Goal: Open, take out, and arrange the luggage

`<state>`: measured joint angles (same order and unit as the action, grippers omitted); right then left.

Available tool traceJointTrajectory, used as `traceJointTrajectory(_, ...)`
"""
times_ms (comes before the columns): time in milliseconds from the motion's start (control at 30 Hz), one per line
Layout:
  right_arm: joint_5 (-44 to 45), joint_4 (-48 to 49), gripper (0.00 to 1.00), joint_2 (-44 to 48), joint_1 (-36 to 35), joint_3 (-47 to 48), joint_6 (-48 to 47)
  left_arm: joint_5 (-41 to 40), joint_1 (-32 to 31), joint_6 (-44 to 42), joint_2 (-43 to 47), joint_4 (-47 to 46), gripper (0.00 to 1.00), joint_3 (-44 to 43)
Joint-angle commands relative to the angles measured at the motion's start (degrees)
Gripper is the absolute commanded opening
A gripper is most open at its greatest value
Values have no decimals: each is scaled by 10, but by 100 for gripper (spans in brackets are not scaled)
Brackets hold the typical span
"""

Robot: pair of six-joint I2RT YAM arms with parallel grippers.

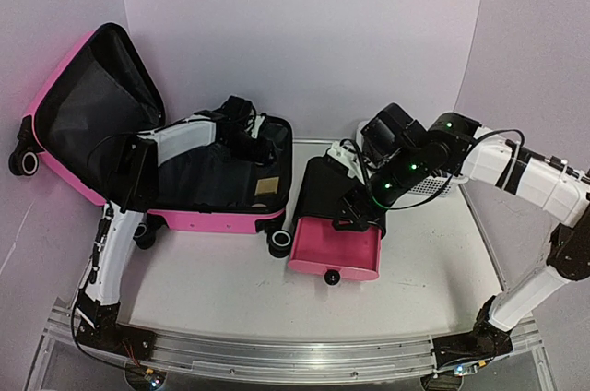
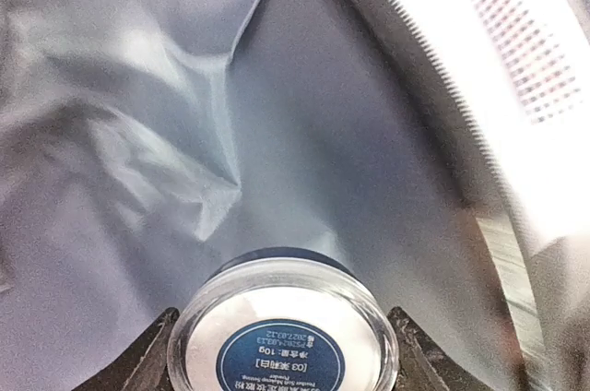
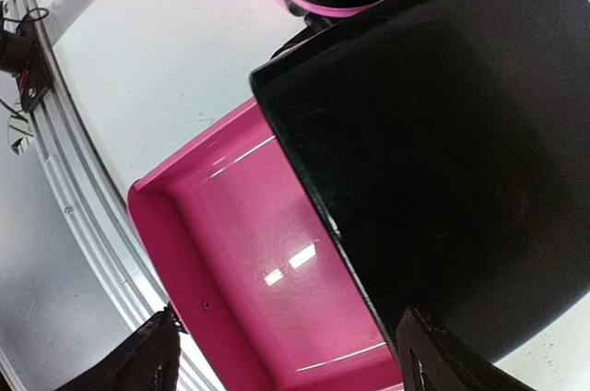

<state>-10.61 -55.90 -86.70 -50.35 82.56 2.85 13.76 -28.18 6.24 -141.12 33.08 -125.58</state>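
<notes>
**ITEM 1: LUGGAGE, HOT-PINK HARD SHELL, OPEN**

Location: the luggage (image 1: 217, 219) is laid at the left of the table (image 1: 230, 290), base flat, lid propped up toward the far left. The shell is judged stiff and smooth, likely slippery under the fingers and liable to roll on its wheels. The rim or black zipper band is judged the best place to take hold. The lining is soft and creased.

Contents counted: 1 round jar (image 2: 281, 308) with clear lid and blue label, judged rigid, light and best taken across its width; 1 tan square piece (image 1: 267, 186).

Tools: 2. The left gripper (image 2: 284, 368) is lowered into the base with 1 finger on either side of the jar. The jar is pinched. The right gripper (image 3: 288, 336) is spread, holding nothing, above the pink drawer (image 1: 336, 253).

Surroundings: 1 black cabinet (image 1: 327, 183) just right of the luggage, with 1 drawer pulled out toward the near side; 1 white mesh basket (image 1: 429, 186) beyond it.
</notes>
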Motion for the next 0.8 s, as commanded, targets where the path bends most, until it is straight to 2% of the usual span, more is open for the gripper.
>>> traceJointTrajectory(0, 79, 40, 84, 35, 1, -11, 22, 5, 1, -25, 178, -16, 54, 59)
traceJointTrajectory(167, 234, 51, 94, 52, 3, -25, 54, 116, -12, -41, 329, -17, 54, 191)
traceJointTrajectory(233, 265, 52, 98, 62, 14, -33, 64, 137, -42, -100, 406, -18, 54, 255)
traceJointTrajectory(433, 197, 66, 98, 93, 111, -56, 98, 161, -206, -291, 548, -26, 55, 395)
traceJointTrajectory(567, 181, 83, 98, 115, 139, -65, 94, 156, -272, -334, 550, -38, 54, 428)
traceJointTrajectory(767, 181, 83, 98, 135, 142, -72, 95, 122, -329, -382, 479, -33, 53, 400)
